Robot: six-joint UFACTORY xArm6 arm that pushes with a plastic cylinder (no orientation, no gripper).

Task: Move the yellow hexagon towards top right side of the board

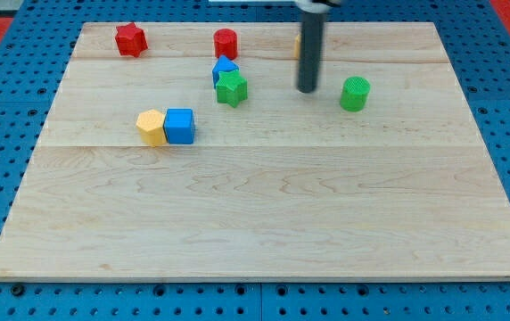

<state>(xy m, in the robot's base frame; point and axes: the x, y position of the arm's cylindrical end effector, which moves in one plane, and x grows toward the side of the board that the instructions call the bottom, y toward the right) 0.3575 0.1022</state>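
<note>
Two red, two blue, two green blocks, one yellow hexagon (152, 127) and another yellow block.

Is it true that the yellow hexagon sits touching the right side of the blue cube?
Not quite: in the camera view the yellow hexagon sits touching the left side of the blue cube, not the right.

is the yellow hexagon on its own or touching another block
Touching. The yellow hexagon sits flush against the blue cube on its right, no gap visible. My tip is far off toward the view's upper right.
</note>
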